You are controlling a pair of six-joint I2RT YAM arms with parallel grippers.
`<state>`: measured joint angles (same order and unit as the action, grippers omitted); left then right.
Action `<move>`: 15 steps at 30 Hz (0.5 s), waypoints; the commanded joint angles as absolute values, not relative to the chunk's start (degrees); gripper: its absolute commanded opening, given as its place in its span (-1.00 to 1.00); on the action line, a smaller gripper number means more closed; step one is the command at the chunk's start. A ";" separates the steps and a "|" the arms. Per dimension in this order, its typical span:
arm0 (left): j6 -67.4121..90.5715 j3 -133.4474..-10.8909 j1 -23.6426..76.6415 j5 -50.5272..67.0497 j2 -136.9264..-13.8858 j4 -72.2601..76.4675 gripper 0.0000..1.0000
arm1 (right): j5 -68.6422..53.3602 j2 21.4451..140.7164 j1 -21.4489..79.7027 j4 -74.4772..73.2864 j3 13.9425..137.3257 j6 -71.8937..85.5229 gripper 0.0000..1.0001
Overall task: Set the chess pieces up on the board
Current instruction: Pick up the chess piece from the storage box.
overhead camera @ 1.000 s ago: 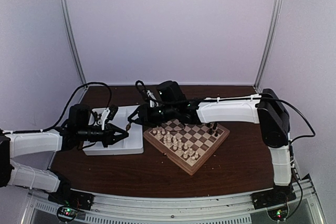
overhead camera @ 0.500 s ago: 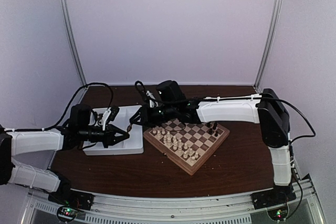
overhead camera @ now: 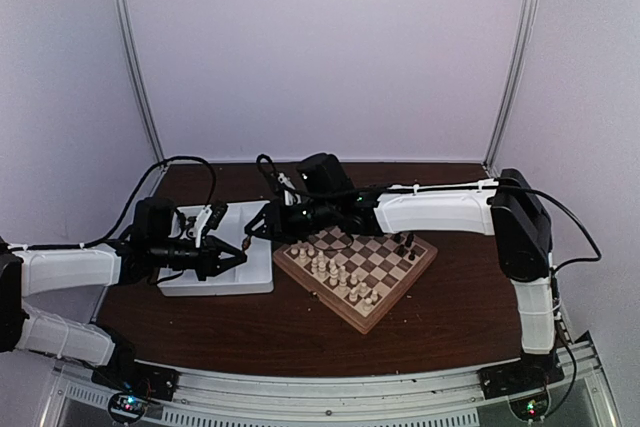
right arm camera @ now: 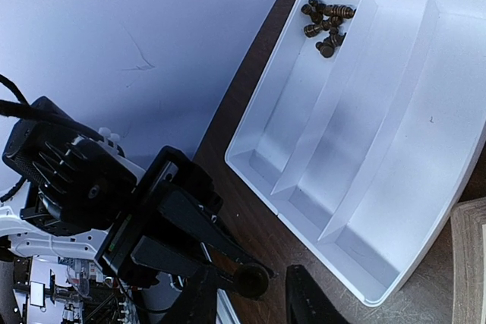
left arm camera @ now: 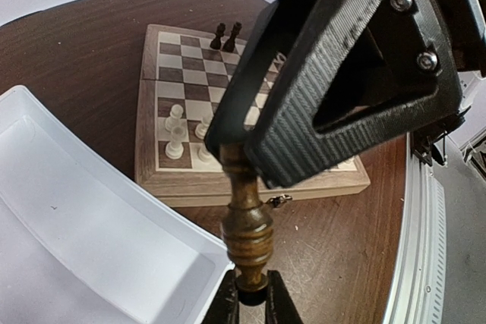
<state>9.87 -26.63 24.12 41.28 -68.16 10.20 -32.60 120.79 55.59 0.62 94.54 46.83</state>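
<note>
Mid-handover, above the edge of the white tray (right arm camera: 425, 111), just beside the board (left arm camera: 144, 149). Pinching a dark chess piece (left arm camera: 244, 218) by one end with the left gripper (left arm camera: 249, 303), jaws clamped on it, bottom centre of the left wrist view. Reaching in from the upper right with the right gripper (right arm camera: 254, 301), jaws apart on either side of the piece's other end. Seemingly brushing one finger, with a clear gap to the other, so no grip there yet. Piece up in mid-air, not on any square.

Over on the board: two dark pieces (left arm camera: 226, 36) at the top edge, cream pieces (left arm camera: 175, 130) lower down. At the top of the right wrist view, a heap of loose dark pieces (right arm camera: 325, 24) waiting at the end of one tray compartment.

Danger now: a dropped piece, from opening the left before closing squarely on the right. Also a skewed pinch on that rounded, turned shape, squirting it out sideways. Also clashing fingertips, given such crowded quarters.
</note>
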 commanded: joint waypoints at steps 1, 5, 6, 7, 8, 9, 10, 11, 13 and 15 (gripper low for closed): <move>8.87 -28.04 24.44 42.44 -68.32 11.60 -1.00 | -32.93 120.41 55.90 0.92 96.20 46.90 -0.34; 8.92 -28.12 24.45 42.54 -68.46 11.53 -1.00 | -33.22 120.61 55.90 1.32 96.11 47.26 -0.42; 8.96 -28.12 24.44 42.56 -68.47 11.57 -1.00 | -33.32 120.71 55.90 1.37 96.09 47.24 -0.45; 8.96 -28.12 24.43 42.49 -68.49 11.59 -1.00 | -33.39 120.69 55.90 1.41 96.08 47.32 -0.46; 8.96 -28.17 24.43 42.41 -68.47 11.59 -1.00 | -33.40 120.69 55.85 1.45 96.07 47.37 -0.47; 8.96 -28.13 24.43 42.46 -68.47 11.53 -1.00 | -33.40 120.79 55.89 1.51 96.07 47.45 -0.46; 8.90 -28.13 24.44 42.57 -68.47 11.58 -1.00 | -33.40 120.73 55.85 1.55 96.02 47.50 -0.44; 8.95 -28.13 24.43 42.62 -68.47 11.68 -1.00 | -33.40 120.78 55.89 1.71 95.98 47.52 -0.42; 8.96 -28.13 24.43 42.68 -68.47 11.69 -1.00 | -33.47 120.80 55.88 1.83 96.00 47.63 -0.42; 9.04 -28.13 24.43 42.77 -68.47 11.73 -1.00 | -33.57 120.98 55.90 2.01 96.02 47.80 -0.42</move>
